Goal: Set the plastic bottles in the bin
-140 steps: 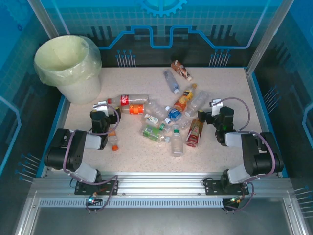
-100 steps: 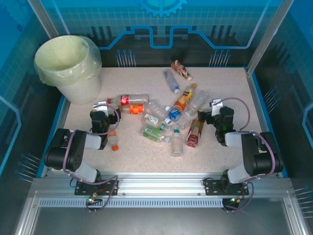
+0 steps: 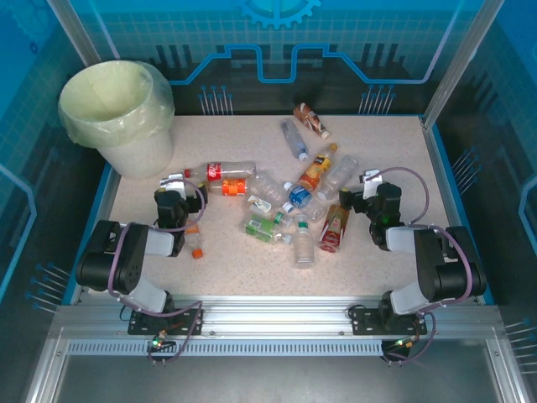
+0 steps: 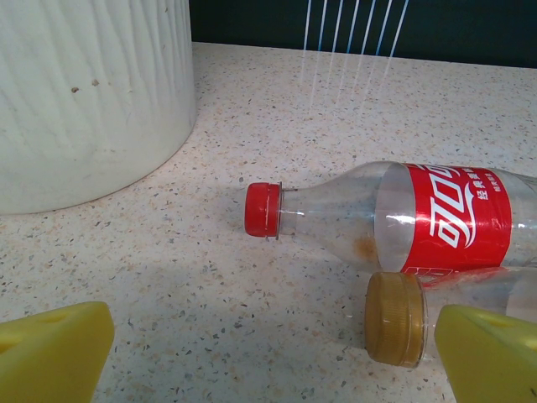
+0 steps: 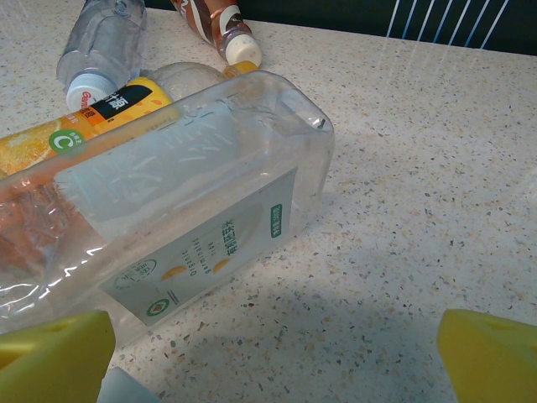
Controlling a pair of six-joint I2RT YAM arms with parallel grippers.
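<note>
Several plastic bottles (image 3: 294, 201) lie scattered across the middle of the table. The bin (image 3: 117, 113), cream with a yellowish liner, stands at the far left corner. My left gripper (image 3: 171, 183) is open, low over the table just left of a red-label bottle (image 3: 222, 171). In the left wrist view its red cap (image 4: 263, 209) lies ahead of the open gripper (image 4: 277, 361), a gold-capped bottle (image 4: 394, 319) sits by the right finger, and the bin wall (image 4: 84, 92) rises at left. My right gripper (image 3: 369, 180) is open beside a clear square bottle (image 5: 193, 210).
A brown bottle (image 3: 311, 120) and a clear one (image 3: 294, 138) lie farther back. An orange-label bottle (image 5: 75, 126) rests behind the square one. The table's blue raised edge (image 3: 436, 168) runs along the right side. Bare tabletop lies between each pair of yellow fingers.
</note>
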